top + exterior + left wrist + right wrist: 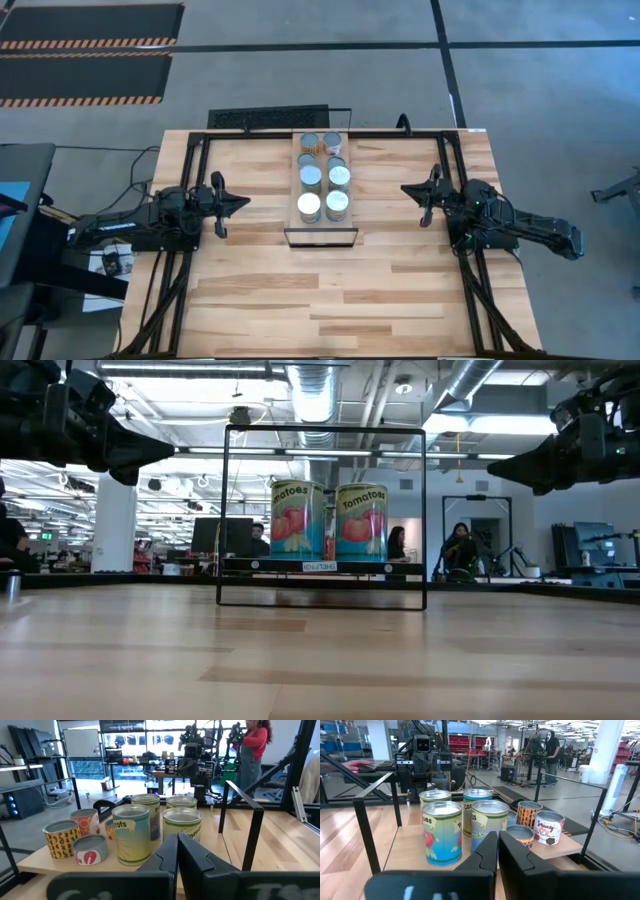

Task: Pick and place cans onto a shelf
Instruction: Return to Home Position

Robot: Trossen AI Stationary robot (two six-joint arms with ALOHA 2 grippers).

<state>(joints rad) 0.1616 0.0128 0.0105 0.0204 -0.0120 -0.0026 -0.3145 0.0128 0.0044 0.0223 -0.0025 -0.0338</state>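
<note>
Open robotics lab: exposed ceiling ducts [312,390], hazard-striped floor mats [85,60], workstations [225,538] beyond.

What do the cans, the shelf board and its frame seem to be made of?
The cans: likely metal, since the rims and tops shine silvery; the printed labels look like paper. The shelf board: pale wood, smooth, with faint grain. Its frame: thin black bars, probably painted metal.

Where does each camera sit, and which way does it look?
High view: above the table, looking down at a slant; left gripper and right gripper flank the shelf.
Low view: table-top height, looking level at the cans; arms in top corners.
Left wrist view: on that wrist, facing cans past its fingers.
Right wrist view: same, from the opposite side.
All share the cans.
</note>
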